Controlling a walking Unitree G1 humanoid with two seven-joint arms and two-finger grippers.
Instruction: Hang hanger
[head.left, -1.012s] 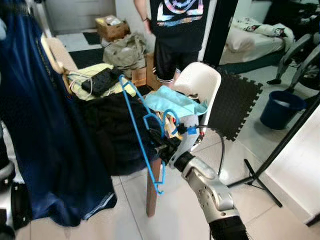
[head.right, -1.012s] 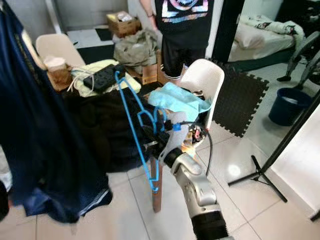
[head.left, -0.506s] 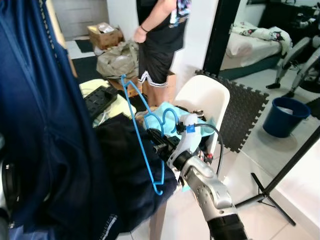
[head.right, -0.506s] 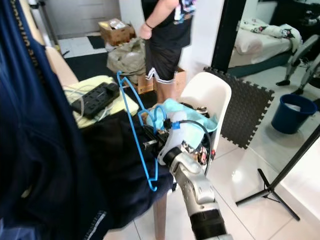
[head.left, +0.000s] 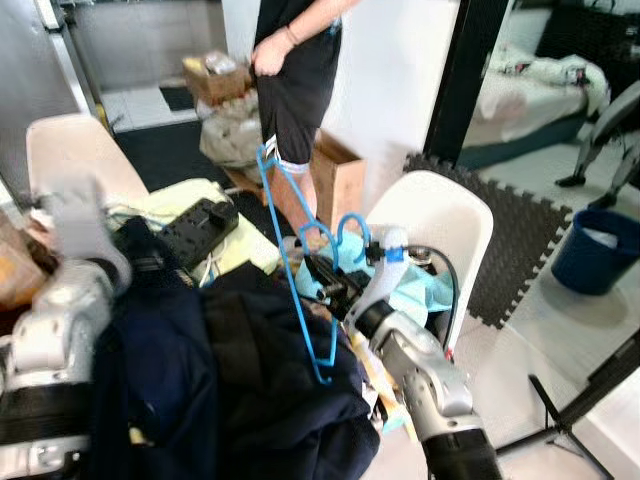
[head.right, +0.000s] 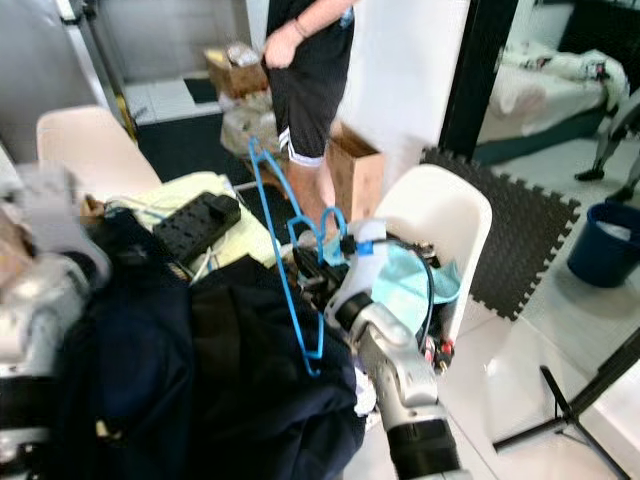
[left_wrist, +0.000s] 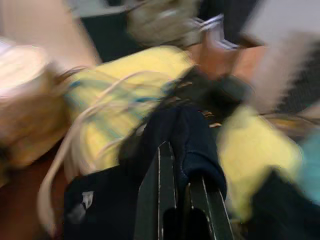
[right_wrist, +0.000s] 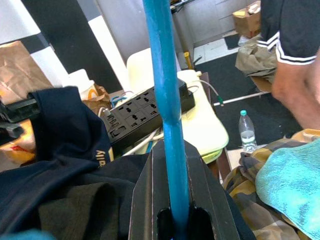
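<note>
Two white chairs (head.left: 440, 215) — tiled floor (head.left: 560, 340) beneath.

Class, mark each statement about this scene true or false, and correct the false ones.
1. The right gripper is shut on the blue hanger. True.
2. The left gripper holds a white towel. False: it grips dark navy clothing.
3. A black power strip lies on a yellow cloth. True.
4. The blue bucket stands on the white chair. False: it stands on the floor, off to the robot's right.
5. A person stands beyond the chair. True.
</note>
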